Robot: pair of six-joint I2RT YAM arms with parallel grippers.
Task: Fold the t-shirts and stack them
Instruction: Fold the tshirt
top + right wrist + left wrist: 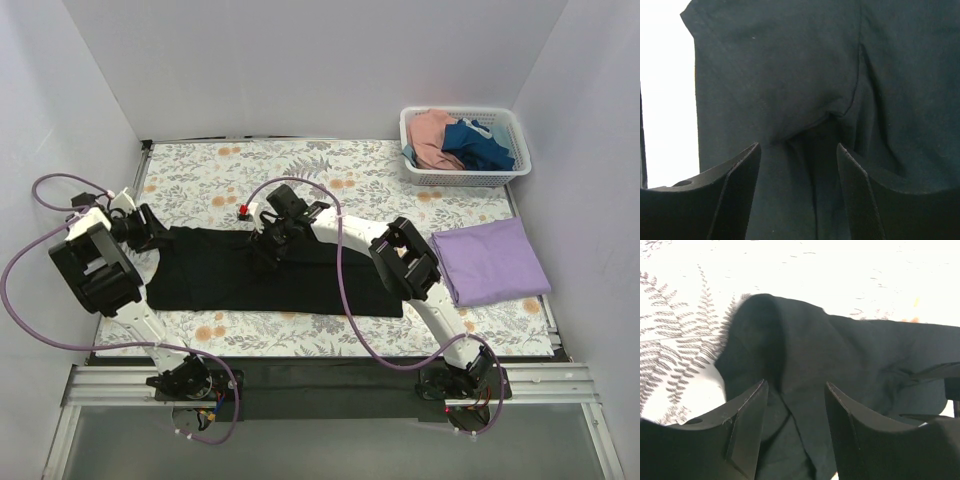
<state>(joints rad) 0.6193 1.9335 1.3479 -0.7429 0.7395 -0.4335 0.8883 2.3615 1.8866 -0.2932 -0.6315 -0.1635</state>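
Observation:
A black t-shirt point(290, 280) lies spread as a long band across the middle of the table. My left gripper point(158, 232) is at its left end, open, fingers either side of a raised fold of the black cloth point(850, 350). The left gripper point(796, 386) holds nothing. My right gripper point(268, 246) is over the shirt's upper edge near the middle, open point(799, 147), just above a puckered seam of the black cloth point(780, 65). A lavender t-shirt point(490, 262) lies folded at the right. Pink point(432, 135) and dark blue point(480, 146) shirts sit in the basket.
The white lattice basket point(466, 180) stands at the back right corner. The table has a floral cloth point(300, 165). White walls close in on the left, back and right. Purple cables loop from both arms over the near part of the table.

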